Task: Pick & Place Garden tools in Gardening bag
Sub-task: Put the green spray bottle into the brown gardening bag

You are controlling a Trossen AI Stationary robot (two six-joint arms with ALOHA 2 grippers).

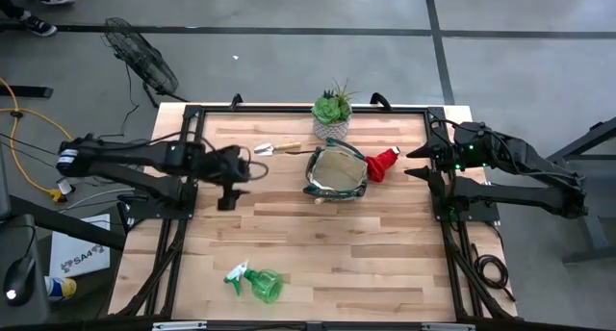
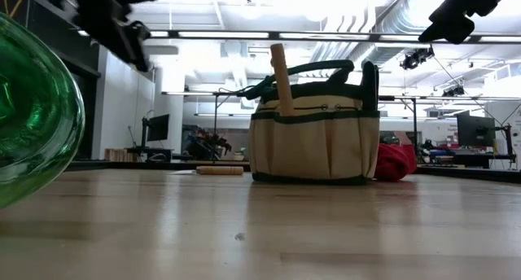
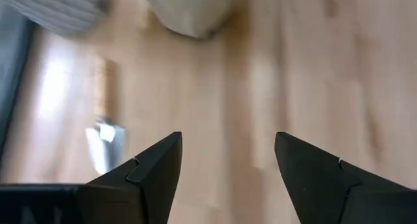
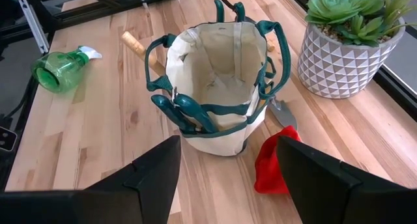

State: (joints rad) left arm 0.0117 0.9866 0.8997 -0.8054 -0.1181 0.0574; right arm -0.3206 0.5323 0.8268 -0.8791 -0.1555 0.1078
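The khaki gardening bag [image 1: 335, 172] stands upright on its base at the table's far middle. A wooden handle [image 2: 281, 78] sticks up out of one of its outer pockets, and dark green handles [image 4: 187, 113] out of another. A wooden-handled trowel [image 1: 277, 148] lies flat left of the bag. The red cloth [image 1: 382, 164] lies against the bag's right side. The green spray bottle [image 1: 258, 283] lies on its side near the front edge. My left gripper [image 1: 248, 165] hovers open left of the bag, near the trowel [image 3: 104, 136]. My right gripper [image 1: 414, 164] waits open right of the cloth [image 4: 273, 164].
A green succulent in a white patterned pot [image 1: 332, 110] stands at the far edge behind the bag. Black frame rails [image 1: 183, 225] run along the table's left and right sides. Bare wood [image 1: 337, 244] lies between the bag and the spray bottle.
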